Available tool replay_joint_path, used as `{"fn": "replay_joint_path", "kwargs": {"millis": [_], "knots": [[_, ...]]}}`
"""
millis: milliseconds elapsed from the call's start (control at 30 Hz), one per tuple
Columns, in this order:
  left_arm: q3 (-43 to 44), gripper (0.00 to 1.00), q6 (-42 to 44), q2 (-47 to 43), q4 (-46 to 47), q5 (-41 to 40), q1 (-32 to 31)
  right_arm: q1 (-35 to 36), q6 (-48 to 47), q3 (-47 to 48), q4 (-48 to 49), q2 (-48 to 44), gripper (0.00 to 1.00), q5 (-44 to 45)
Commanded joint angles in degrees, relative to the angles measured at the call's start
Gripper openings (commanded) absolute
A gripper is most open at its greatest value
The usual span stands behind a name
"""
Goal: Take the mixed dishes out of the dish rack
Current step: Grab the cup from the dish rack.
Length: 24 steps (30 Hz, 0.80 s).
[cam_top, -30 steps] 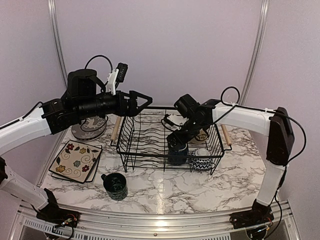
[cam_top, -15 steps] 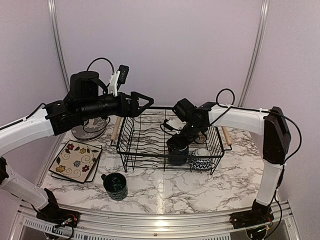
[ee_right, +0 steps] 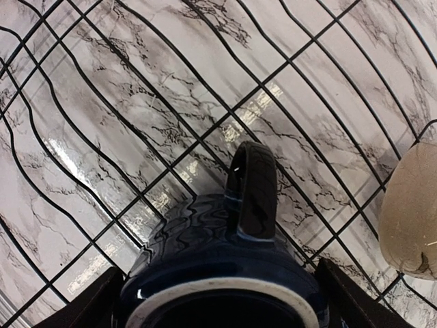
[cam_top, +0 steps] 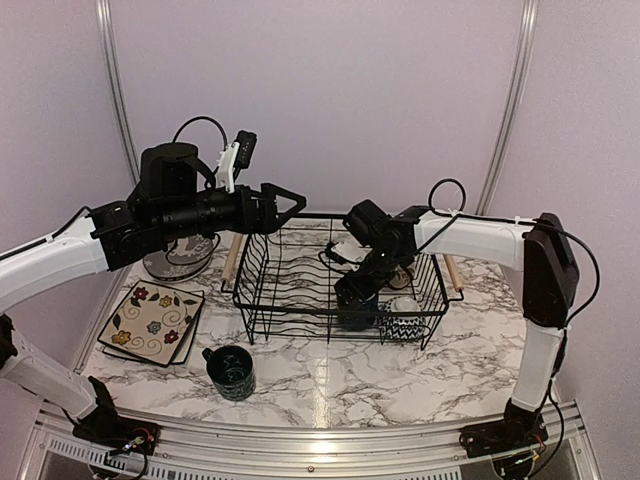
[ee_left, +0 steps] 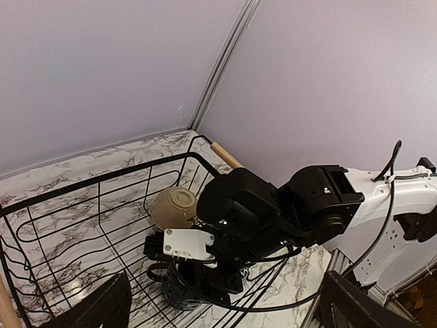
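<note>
Down inside the dish rack, your right gripper sits over the dark blue mug, which stands upside down on the wires near the beige bowl. Its fingers sit one on either side of the mug's body; whether they're biting, you can't tell. The handle points straight away from the wrist, clear of both fingers, so the squeeze runs across the body. Your left gripper hangs wide open over the rack's left end, well apart.
</note>
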Motion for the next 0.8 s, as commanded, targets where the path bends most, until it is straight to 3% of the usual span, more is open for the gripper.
{"fn": "replay_joint_path", "kwargs": {"millis": [0, 133, 533, 667, 767], "knots": [[-0.4, 0.99, -0.1, -1.3, -1.5, -0.9, 0.4, 0.0, -0.2, 1.5, 1.5, -1.8, 0.64, 0.0], [-0.4, 0.99, -0.4, -1.1, -1.5, -1.0, 0.5, 0.0, 0.2, 3.6, 2.5, -2.6, 0.5, -0.8], [-2.0, 0.99, -2.2, -2.8, -1.9, -4.1, 2.0, -2.4, 4.3, 3.3, 13.8, -11.0, 0.33, -7.1], [-2.8, 0.99, -4.4, -2.9, -1.9, -4.0, 3.5, -6.1, 8.9, -0.8, 22.6, -15.8, 0.28, -14.8], [-3.8, 0.99, -7.5, -2.6, -0.8, -1.2, 5.2, -9.9, 15.1, -9.4, 36.1, -21.3, 0.27, -24.1]]}}
